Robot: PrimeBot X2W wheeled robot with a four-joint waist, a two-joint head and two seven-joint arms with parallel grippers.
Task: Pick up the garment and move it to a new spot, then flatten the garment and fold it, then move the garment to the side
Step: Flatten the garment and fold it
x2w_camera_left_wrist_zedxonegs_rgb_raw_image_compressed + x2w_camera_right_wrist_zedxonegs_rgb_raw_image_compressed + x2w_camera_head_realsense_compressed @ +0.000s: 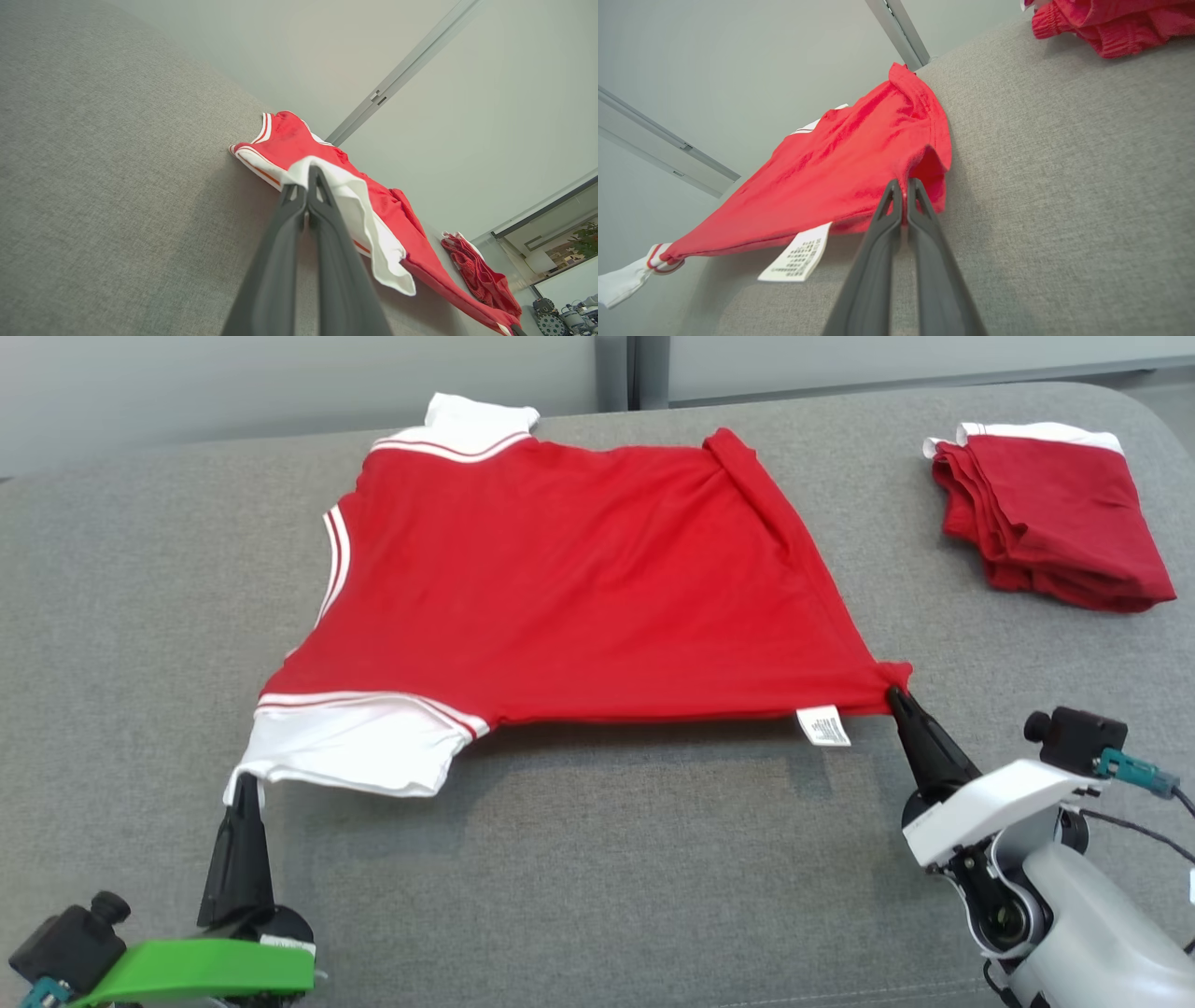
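- The left jaws are pressed together on the edge of the garment's (560,588) white sleeve (355,742), pinching its outer corner right at their tips.
- The right jaws are likewise closed, nipping the red hem corner (892,674) at their tips. The cloth bunches into a small knot there.
- The garment, a red shirt with white sleeves and white-and-red trim, is stretched between the two jaws. Its near edge runs almost straight from one pair of tips to the other.
- That near edge is raised off the grey fabric-covered tabletop (597,877), with a shadow under it between the jaws.
- The rest of the shirt spreads away beyond the jaws. Its far side rests on the tabletop, and the second white sleeve (476,420) lies at the far end, beyond the left jaws.
- A white care label (823,725) hangs from the near edge just beside the right jaws, on the side towards the left jaws.
- The far hem is rolled into a ridge well beyond the right jaws.
- A folded pile of red clothes (1055,513) with a white band sits on the tabletop beyond the right jaws, on their outer side. It is well apart from the stretched shirt.
- Both jaws point away from the robot, the right ones slanting inward towards the shirt.
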